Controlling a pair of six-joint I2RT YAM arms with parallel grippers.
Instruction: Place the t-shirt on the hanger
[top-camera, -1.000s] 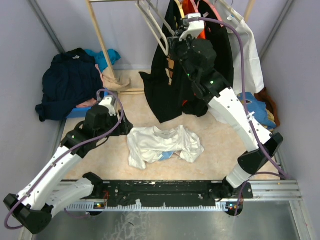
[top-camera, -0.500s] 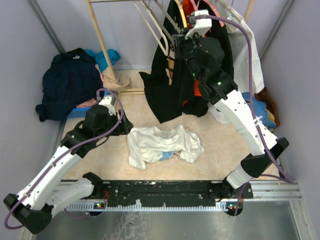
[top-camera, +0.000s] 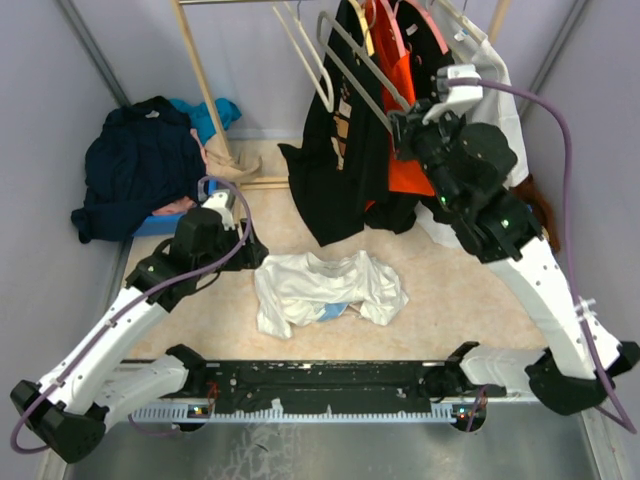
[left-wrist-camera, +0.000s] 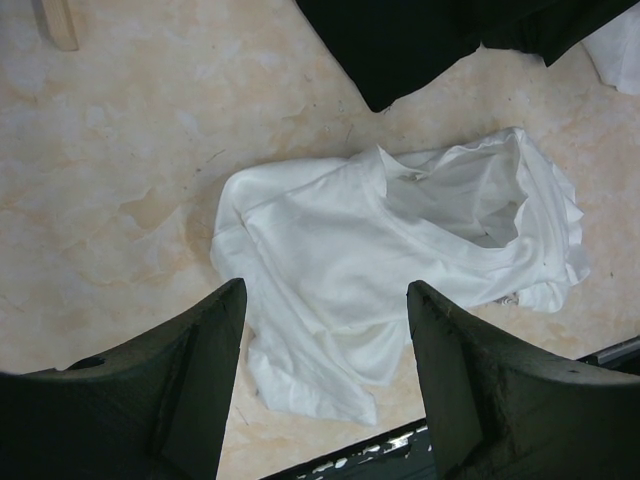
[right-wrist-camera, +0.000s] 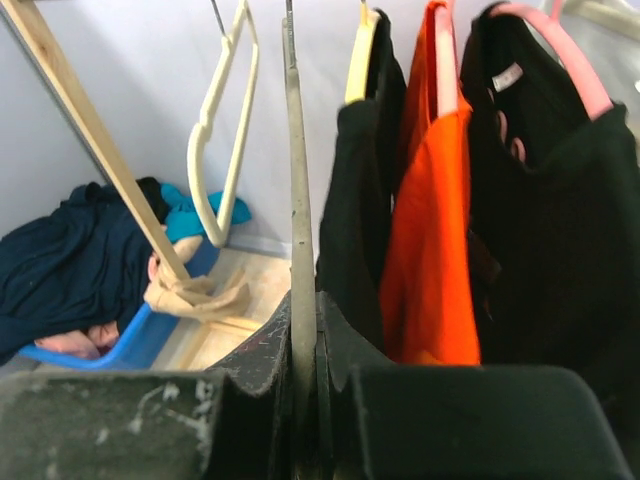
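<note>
The t-shirt (top-camera: 325, 290) lies crumpled on the floor between the arms, white with a bit of blue print at its near edge. In the left wrist view the t-shirt (left-wrist-camera: 380, 250) spreads just beyond my open left gripper (left-wrist-camera: 325, 290), which hovers over its near hem with nothing held. From above, the left gripper (top-camera: 248, 255) is at the shirt's left side. My right gripper (top-camera: 405, 118) is up by the rack, shut on the lower end of the grey hanger (top-camera: 355, 65). The hanger (right-wrist-camera: 295, 200) shows edge-on, pinched in the right gripper (right-wrist-camera: 303, 310).
A cream bare hanger (top-camera: 305, 60) hangs left of the grey one. Black garments (top-camera: 330, 170) and an orange one (top-camera: 405, 160) hang from the wooden rack (top-camera: 200, 70). A dark navy pile (top-camera: 140, 165) lies back left, and a white garment (top-camera: 500, 110) hangs at the right.
My right arm has swung right and toward the near side, carrying the grey hanger with it. The left arm and the t-shirt have stayed put.
</note>
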